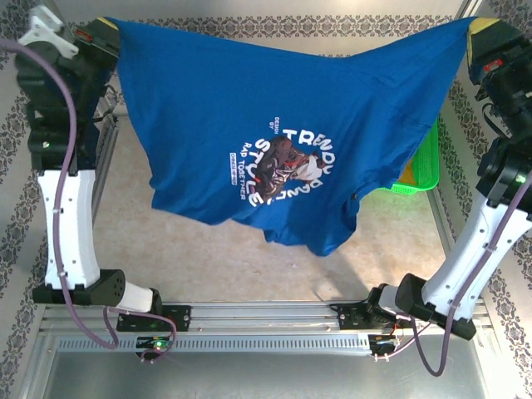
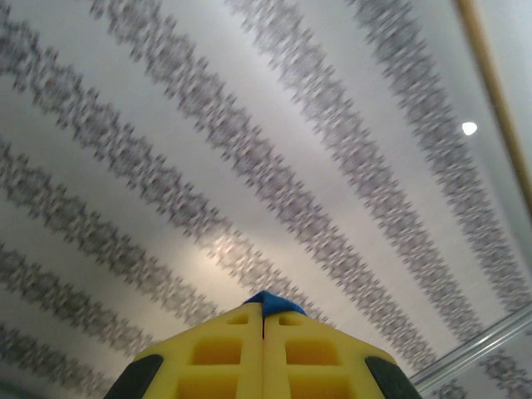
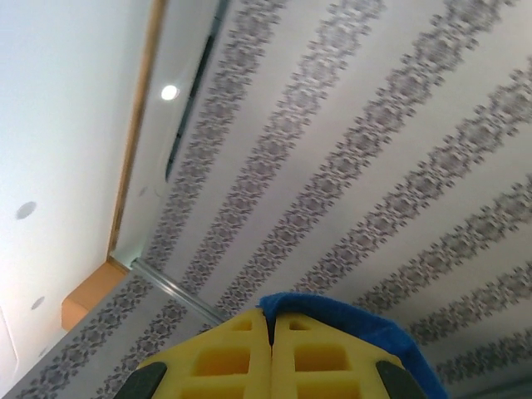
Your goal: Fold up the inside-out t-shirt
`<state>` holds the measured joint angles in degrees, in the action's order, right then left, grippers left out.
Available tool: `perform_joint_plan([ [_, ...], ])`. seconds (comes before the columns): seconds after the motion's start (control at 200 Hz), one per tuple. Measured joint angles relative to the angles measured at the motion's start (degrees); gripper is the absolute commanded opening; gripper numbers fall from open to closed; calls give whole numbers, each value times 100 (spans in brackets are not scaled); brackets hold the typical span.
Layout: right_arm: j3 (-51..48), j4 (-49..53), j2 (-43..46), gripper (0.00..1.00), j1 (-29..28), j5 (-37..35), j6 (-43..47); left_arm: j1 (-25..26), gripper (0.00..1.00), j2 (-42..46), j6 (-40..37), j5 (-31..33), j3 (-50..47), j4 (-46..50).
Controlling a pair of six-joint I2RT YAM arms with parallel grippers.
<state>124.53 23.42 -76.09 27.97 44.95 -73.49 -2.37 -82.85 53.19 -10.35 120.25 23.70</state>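
Above the bare bench [image 1: 191, 258], the royal-blue t-shirt [image 1: 249, 116] hangs spread in the air. Its print faces the overhead camera, and its lower edge sags toward the near side. Behind its right side sits a green basket [image 1: 426, 166]. Farther back, the left tool [image 1: 115, 32] is clenched on one top corner and the right tool [image 1: 475, 32] on the other. In each wrist view a bit of blue cloth peeks from between the closed yellow fingers [image 2: 233, 349].
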Motion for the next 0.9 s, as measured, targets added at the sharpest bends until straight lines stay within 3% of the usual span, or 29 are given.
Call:
perform_joint_plan([
  [0.215,348,166,-214,0,59,70,-125,0,0,-125,7,-190,-227,380],
  [0.44,1276,-131,-55,0,264,127,-564,0,0,697,90,-162,-184,417],
  [0.575,1331,-424,173,0,304,101,-787,0,0,881,87,-101,372,407],
  [0.784,1154,-638,245,0,275,-33,-861,-44,0,476,87,-81,857,308],
  [0.899,1102,-621,-26,0,-216,-323,-581,-153,0,-205,92,-177,876,177],
])
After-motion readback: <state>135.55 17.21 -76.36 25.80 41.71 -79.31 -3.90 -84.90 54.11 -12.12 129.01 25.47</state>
